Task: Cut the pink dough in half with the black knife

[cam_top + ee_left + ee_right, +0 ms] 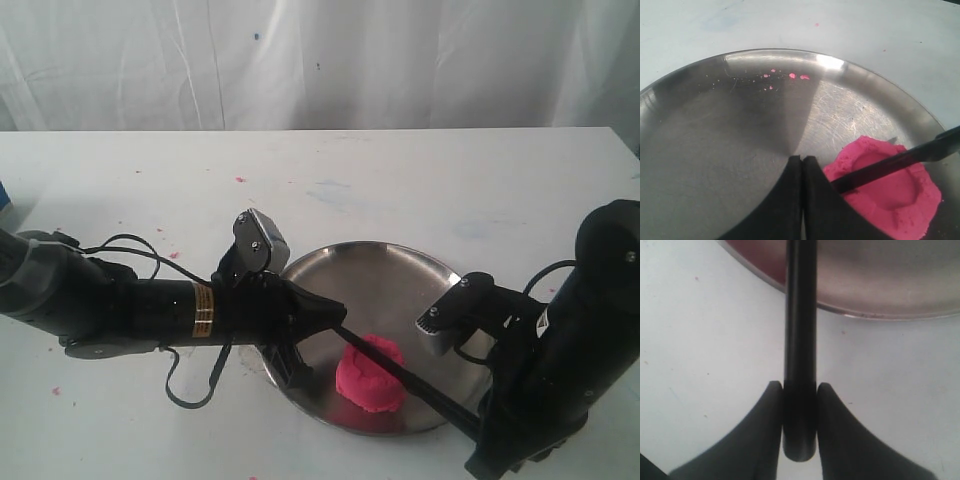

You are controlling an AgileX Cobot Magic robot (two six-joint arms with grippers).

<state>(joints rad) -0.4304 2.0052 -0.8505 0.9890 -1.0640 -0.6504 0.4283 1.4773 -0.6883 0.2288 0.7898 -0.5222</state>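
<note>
Exterior view: right gripper (800, 395) clamping black knife (405, 375), blade lying across uncut pink dough (371, 374); left gripper (802, 165) fingers closed, empty, beside blade tip.

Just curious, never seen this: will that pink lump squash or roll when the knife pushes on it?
Likely squash: the pink dough already has a dented top. It probably won't roll, since it sits flat on the steel plate. It may stick; crumbs cling there.
</note>
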